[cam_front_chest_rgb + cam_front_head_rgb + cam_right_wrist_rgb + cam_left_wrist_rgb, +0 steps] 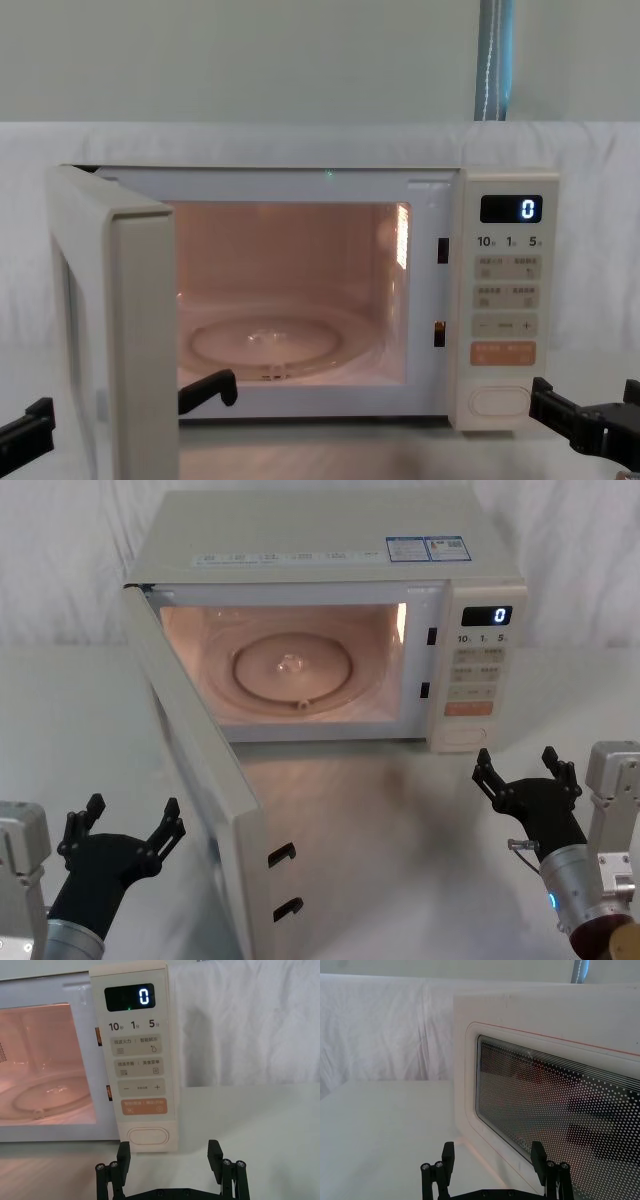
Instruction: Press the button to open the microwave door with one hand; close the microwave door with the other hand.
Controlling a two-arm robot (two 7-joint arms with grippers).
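Nearest me, at the lower left of the head view, my left tool (122, 825) sits with its fingers spread and released, gripping nothing, just outside the microwave door (205, 780). That door stands swung wide open, running from the upper left down toward the bottom edge, its two latch hooks showing on its edge. At the lower right my right tool (525, 770) is likewise released and empty, hovering above the white surface (400, 830) just in front of the control panel. Beyond it I see the button (466, 735) at the panel's foot, untouched. Farther back the microwave (330, 550) fills the upper centre, cavity lit, glass turntable (293, 668) inside, display reading 0.
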